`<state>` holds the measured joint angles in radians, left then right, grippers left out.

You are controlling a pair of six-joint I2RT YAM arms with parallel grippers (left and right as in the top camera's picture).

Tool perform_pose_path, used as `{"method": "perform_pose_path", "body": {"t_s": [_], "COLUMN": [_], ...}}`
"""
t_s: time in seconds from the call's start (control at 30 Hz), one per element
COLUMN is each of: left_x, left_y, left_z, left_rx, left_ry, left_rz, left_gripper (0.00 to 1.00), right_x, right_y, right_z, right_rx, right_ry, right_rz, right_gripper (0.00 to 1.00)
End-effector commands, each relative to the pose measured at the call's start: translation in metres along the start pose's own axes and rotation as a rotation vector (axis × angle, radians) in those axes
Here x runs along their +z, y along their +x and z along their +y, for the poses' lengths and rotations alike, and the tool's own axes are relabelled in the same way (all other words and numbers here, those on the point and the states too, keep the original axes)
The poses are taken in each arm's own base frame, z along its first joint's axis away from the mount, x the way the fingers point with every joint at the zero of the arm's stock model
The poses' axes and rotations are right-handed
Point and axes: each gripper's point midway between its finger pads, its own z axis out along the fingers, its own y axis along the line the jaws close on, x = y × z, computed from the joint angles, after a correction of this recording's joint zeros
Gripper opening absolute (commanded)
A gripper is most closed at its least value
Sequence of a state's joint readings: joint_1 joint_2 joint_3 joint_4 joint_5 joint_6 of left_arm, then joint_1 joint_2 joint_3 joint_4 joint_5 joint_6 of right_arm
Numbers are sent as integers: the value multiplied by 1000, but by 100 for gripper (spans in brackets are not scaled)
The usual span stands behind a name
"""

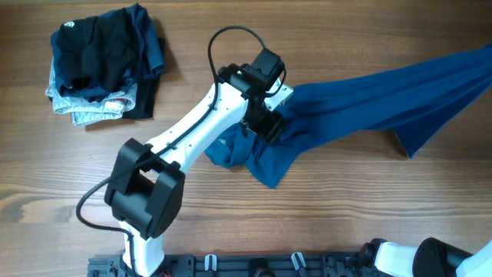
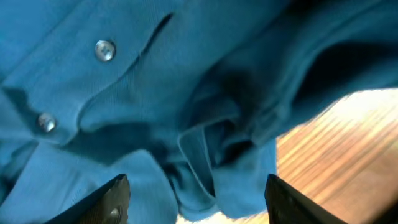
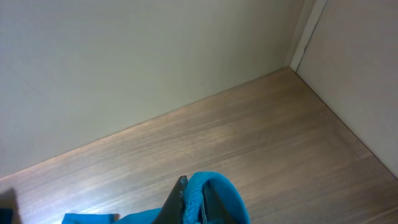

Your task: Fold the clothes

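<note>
I saw one garment, the clothes (image 1: 361,96), stretched from table (image 1: 346,200) centre off the right edge, and one pile (image 1: 104,65) far left, its white logo (image 1: 69,25) unreadable. Only the left wrist view showed two buttons (image 2: 104,50) and the left gripper (image 2: 198,190) spread wide over cloth; the right gripper (image 3: 194,202) pinched a fold.

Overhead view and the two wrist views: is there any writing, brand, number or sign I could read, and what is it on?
No text can be read in any view.
The white logo on the black garment: too small to read.
The teal garment and its buttons: no writing shows.
</note>
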<state>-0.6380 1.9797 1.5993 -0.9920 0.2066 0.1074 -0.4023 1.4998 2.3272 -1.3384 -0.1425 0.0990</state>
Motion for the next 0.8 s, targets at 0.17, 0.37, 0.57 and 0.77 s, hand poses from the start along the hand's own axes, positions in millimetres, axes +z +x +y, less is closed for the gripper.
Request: {"method": "perform_pose_path", "body": {"t_s": [0.17,0.37,0.57,0.77], "left_x": [47,57,57,56], "left_y": [4,-8,-18,-19], "left_z": [-5,-5,-6,-18], "left_rx": [113,127,157,159], "left_ry": [-13,-13,-15,55], "left_rz": [10,-31,-75,-83], "left_gripper": [69,69,69,60], "right_x": [-1,-1,-1,-1], "right_y": [-3,-3,-3,-3], "right_z": [2,2,2,2], "right_rx": [-20,-20,-21,-20], "right_ry": [-13,-13,-13,-13], "right_rz": [-11,-12,-11,-11], "right_gripper": [4,4,4,4]}}
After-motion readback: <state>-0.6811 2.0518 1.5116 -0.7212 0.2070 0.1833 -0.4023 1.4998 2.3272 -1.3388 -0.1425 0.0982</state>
